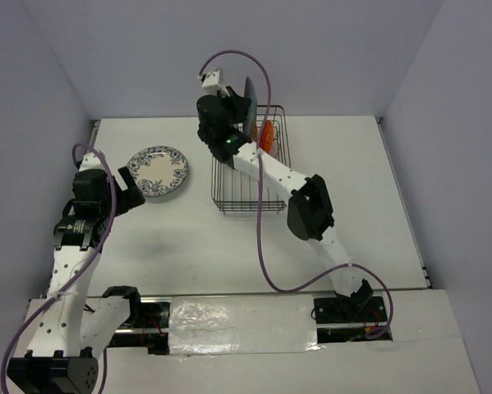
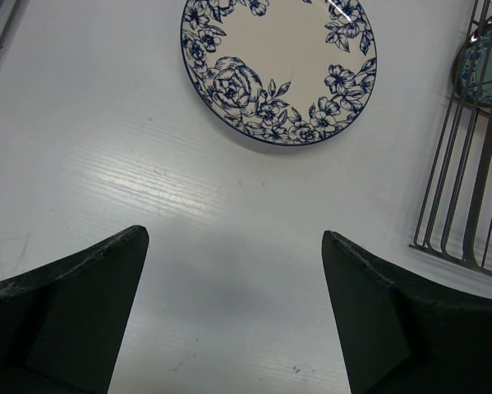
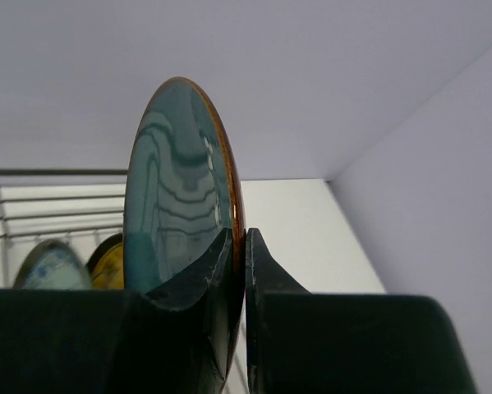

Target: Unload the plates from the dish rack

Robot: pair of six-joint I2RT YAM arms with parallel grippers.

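My right gripper is shut on the rim of a glossy dark teal plate and holds it upright on edge above the far end of the dish rack. In the right wrist view the fingertips pinch the plate at its brown edge. An orange plate stands in the rack. A white-and-blue floral plate lies flat on the table left of the rack. My left gripper is open and empty just near of it, over bare table, with the floral plate ahead.
In the right wrist view two small plates, a teal-patterned one and a yellowish one, stand in the rack below the held plate. The rack's wire corner lies to the right of my left gripper. Walls enclose the table on three sides.
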